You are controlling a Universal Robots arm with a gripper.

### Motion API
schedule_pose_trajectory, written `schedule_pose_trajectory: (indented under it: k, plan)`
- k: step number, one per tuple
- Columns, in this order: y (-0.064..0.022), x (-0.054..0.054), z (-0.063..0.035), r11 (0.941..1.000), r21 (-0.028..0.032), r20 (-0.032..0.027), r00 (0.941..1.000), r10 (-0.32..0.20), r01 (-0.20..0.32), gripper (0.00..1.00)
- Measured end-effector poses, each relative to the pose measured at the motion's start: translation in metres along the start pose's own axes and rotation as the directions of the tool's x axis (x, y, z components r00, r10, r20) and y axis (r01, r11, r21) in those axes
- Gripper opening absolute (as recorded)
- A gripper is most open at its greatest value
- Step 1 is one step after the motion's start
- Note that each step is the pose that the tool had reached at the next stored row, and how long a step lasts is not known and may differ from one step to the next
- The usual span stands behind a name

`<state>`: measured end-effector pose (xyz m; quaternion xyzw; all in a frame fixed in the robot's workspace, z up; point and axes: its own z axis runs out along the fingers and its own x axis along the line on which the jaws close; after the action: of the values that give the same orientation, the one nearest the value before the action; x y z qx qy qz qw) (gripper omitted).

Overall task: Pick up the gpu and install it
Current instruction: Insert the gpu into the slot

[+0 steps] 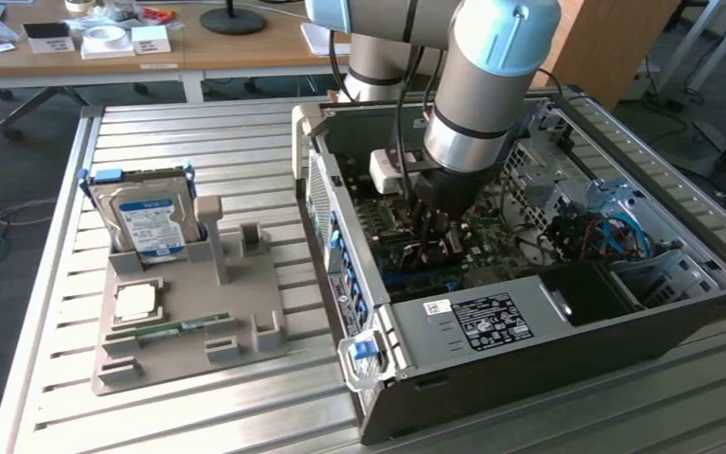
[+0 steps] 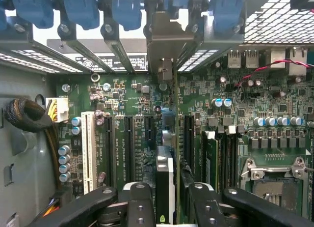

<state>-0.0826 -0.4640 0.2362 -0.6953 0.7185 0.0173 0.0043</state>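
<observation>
In the exterior view I see the arm reaching down into the open computer case (image 1: 527,322), and the gripper (image 1: 445,232) is low inside the case, just above the green motherboard (image 1: 433,260). Outside the case, on the exterior view's left, the grey fixture (image 1: 174,331) carries the hard drive (image 1: 148,218) and a narrow green memory stick (image 1: 174,327); I find no dark card on it. In this view the part under the gripper is too dark for me to make out the card itself. In the wrist view the gpu (image 2: 165,173) stands on its edge on the motherboard (image 2: 127,104), inside the case, and it lies directly between the two sides of the gripper (image 2: 168,192). Its long axis runs straight away from the gripper toward the rear wall of the case (image 2: 122,60), parallel with the black slots and the white slot (image 2: 89,148) beside it, and its metal bracket meets that rear wall under the blue clips. The gripper looks slightly open to me: its jaws stand on both sides of the card, with a thin dark gap on one side, so I judge it is not clamping the card. My judgement is that the card is sitting in its slot, but I cannot confirm it is fully down.
</observation>
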Motion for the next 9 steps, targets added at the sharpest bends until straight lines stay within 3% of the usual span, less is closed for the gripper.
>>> schedule_pose_trajectory:
  k: [9]
  plan:
    - [0.0001, -0.0003, -0.009, 1.0, 0.0002, -0.0001, 1.0, 0.0, 0.0, 0.34]
